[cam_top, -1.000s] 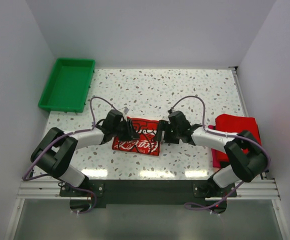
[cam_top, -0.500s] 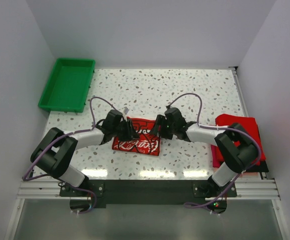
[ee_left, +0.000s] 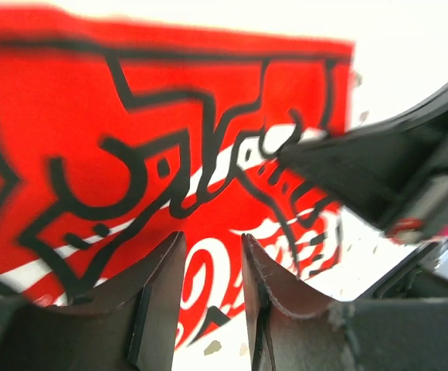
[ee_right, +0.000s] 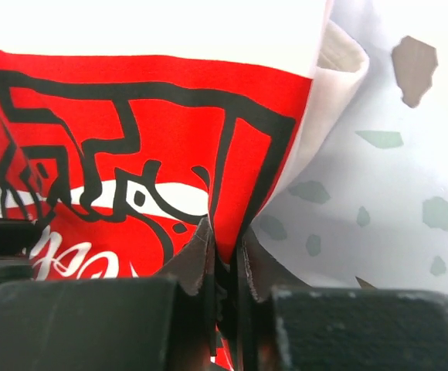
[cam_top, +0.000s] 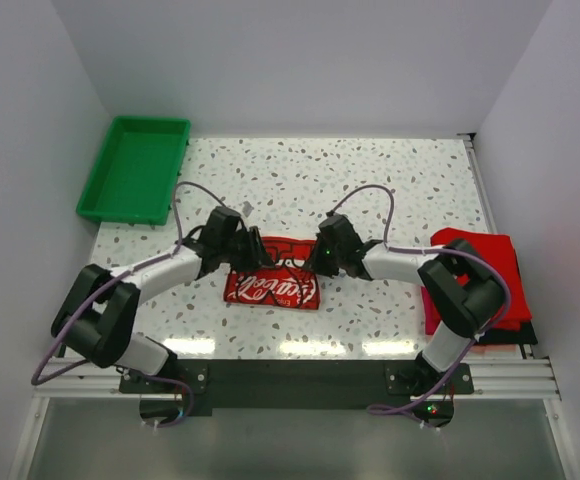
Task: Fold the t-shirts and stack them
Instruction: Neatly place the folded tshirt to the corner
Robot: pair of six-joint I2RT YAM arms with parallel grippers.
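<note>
An off-white t-shirt (cam_top: 270,283) with a red-and-white printed graphic lies folded at the table's near middle. My right gripper (cam_top: 317,259) sits at its right edge; in the right wrist view the gripper (ee_right: 225,241) is shut on a raised pinch of the printed cloth (ee_right: 131,116). My left gripper (cam_top: 246,256) is over the shirt's middle. In the left wrist view the gripper (ee_left: 212,241) has its jaws apart, and the flat print (ee_left: 131,116) shows through the gap. A pile of red t-shirts (cam_top: 478,270) lies at the right, with a black one (cam_top: 517,336) under it.
A green plastic tray (cam_top: 135,168) stands at the far left corner. White walls close in the speckled table (cam_top: 370,180) on three sides. The right arm's finger (ee_left: 363,166) shows close by in the left wrist view.
My right gripper has moved left onto the printed shirt's right edge and shut on the cloth. The left arm has shifted slightly toward the far side, its jaws unchanged.
</note>
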